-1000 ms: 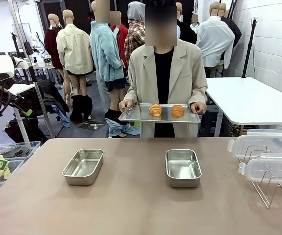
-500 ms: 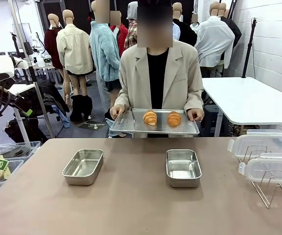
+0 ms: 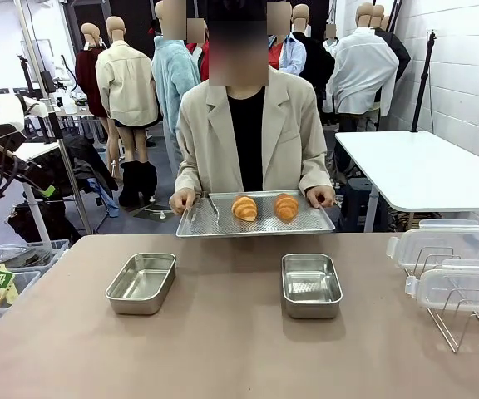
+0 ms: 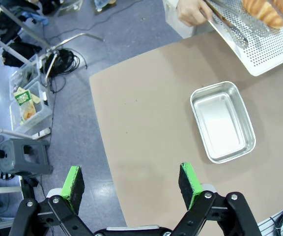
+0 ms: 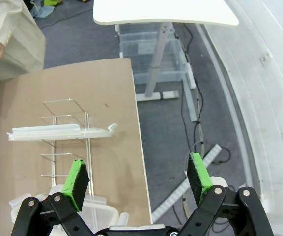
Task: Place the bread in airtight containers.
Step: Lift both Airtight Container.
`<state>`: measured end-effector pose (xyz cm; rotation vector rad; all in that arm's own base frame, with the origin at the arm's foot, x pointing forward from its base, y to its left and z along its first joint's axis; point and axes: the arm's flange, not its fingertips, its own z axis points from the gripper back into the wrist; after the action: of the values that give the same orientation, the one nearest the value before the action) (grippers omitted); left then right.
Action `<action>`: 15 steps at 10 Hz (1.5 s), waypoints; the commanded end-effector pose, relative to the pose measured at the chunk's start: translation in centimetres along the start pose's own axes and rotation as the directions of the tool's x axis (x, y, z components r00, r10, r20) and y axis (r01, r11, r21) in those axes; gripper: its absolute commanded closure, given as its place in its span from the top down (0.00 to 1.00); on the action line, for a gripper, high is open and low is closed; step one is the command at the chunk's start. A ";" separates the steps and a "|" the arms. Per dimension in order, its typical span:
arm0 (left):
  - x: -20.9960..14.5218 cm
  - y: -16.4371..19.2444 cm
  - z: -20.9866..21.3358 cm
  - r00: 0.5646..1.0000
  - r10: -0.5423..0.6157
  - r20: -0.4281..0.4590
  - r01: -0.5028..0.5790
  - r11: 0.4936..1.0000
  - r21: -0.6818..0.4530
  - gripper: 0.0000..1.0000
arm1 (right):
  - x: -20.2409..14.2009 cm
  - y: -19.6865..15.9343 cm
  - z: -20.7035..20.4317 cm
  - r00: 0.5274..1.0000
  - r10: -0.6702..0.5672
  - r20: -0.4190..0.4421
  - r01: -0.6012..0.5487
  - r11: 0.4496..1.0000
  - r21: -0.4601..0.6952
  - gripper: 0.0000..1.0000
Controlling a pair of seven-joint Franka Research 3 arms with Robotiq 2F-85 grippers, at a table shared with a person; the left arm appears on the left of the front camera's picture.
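Two golden-brown pieces of bread (image 3: 244,207) (image 3: 286,206) lie on a perforated metal tray (image 3: 256,223) that a person holds with both hands at the table's far edge. Two steel airtight containers stand open on the brown table, one at the left (image 3: 142,283) and one at the right (image 3: 310,284). Their clear lids (image 3: 439,243) lean in a wire rack (image 3: 464,320) at the right. My left gripper (image 4: 131,182) is open high over the table's left edge, with the left container (image 4: 223,121) and the bread (image 4: 262,10) beyond it. My right gripper (image 5: 137,178) is open above the rack (image 5: 65,142).
Metal tongs (image 3: 213,204) lie on the tray's left part. Plastic bins (image 3: 7,278) sit on the floor at the left of the table. A white table (image 3: 422,170) stands at the back right. The near half of the brown table (image 3: 223,357) is bare.
The person has stepped closer and lowered the tray with the bread toward the table's far edge. Neither gripper has changed.
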<state>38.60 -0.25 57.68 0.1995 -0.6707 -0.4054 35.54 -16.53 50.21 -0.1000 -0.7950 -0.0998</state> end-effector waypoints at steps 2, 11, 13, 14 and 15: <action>0.0 0.0 0.1 1.000 -0.002 0.003 0.002 1.000 0.004 1.00 | -0.1 -0.1 -0.1 1.000 -0.005 -0.002 0.005 1.000 0.007 1.00; 4.0 -5.1 1.0 0.984 0.165 -0.067 -0.166 0.986 -0.014 1.00 | 9.1 20.9 6.4 0.937 0.330 -0.117 -0.305 0.933 0.193 1.00; 3.3 -5.0 -2.0 0.948 0.274 -0.163 -0.284 0.958 -0.045 1.00 | 6.9 27.4 2.5 0.839 0.426 -0.338 -0.374 0.903 0.212 1.00; 3.0 -5.2 -3.8 0.930 0.311 -0.197 -0.328 0.943 -0.058 1.00 | 5.5 29.3 1.0 0.804 0.427 -0.414 -0.368 0.904 0.217 1.00; 2.6 -5.3 -5.3 0.923 0.324 -0.207 -0.346 0.935 -0.080 1.00 | 4.2 30.3 -0.3 0.773 0.429 -0.467 -0.373 0.903 0.212 1.00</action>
<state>41.24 -5.95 53.61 0.0527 -0.4794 -0.1353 41.38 13.06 50.75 -0.1041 -0.2891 0.3343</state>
